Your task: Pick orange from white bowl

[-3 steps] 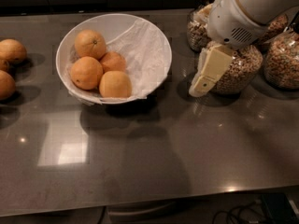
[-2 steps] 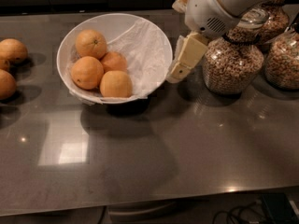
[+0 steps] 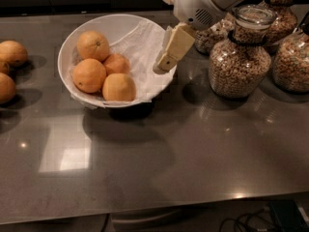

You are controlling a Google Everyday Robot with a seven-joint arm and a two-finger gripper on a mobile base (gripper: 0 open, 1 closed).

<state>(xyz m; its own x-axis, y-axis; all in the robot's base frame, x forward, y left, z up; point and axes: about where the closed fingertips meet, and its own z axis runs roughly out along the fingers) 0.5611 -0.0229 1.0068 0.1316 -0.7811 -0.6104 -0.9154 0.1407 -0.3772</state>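
Observation:
The white bowl (image 3: 140, 47) stands on the dark counter at upper left, lined with crumpled white paper. Several oranges (image 3: 89, 75) lie in its left half. My gripper (image 3: 166, 62) reaches in from the upper right and hangs over the bowl's right rim, above the bare paper, to the right of the oranges and apart from them. It holds nothing that I can see.
Four glass jars of nuts or cereal (image 3: 240, 57) stand at the right, close behind the arm. More oranges (image 3: 12, 53) lie loose on the counter at the far left. The counter's front edge (image 3: 154, 211) runs along the bottom, with cables below at the right.
The gripper has moved left from in front of the jars to over the bowl's right rim. The bowl and oranges have not moved.

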